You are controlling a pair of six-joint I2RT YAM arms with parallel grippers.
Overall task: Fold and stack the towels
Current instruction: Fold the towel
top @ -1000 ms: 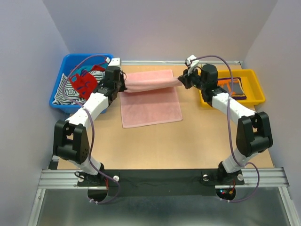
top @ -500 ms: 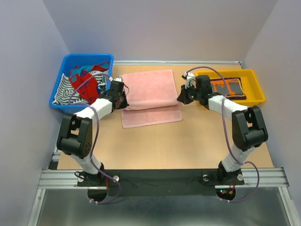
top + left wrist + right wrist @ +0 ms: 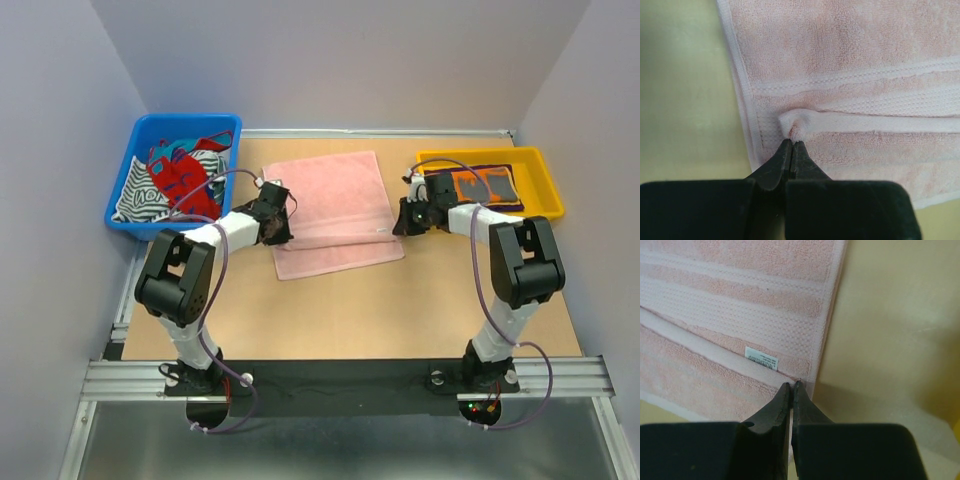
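Shut tight, the left jaws are seen pinching a small puckered corner of the pale pink towel. The right jaws are closed to a hairline, and the opposite corner of the upper layer is apparently nipped at their tips, just beside a small white label. The towel is laid doubled on the bench between the two arms, and a strip of the lower layer is left showing along its near edge.

The fold is judged to be nearly set, so care is best spent on the release:
- Both corners should be drawn evenly toward the near hem, so that the edges are matched and neither side is skewed.
- The cloth should be kept lightly taut until it is pressed flat.
- The pucker at the left corner should be smoothed out as the jaws are opened.
- The jaws should then be lifted straight up, so that nothing is dragged.

Farther off, a grey-and-orange towel is seen folded in the yellow tray, where the stack is presumably to be built, and mixed cloths are heaped in the blue bin
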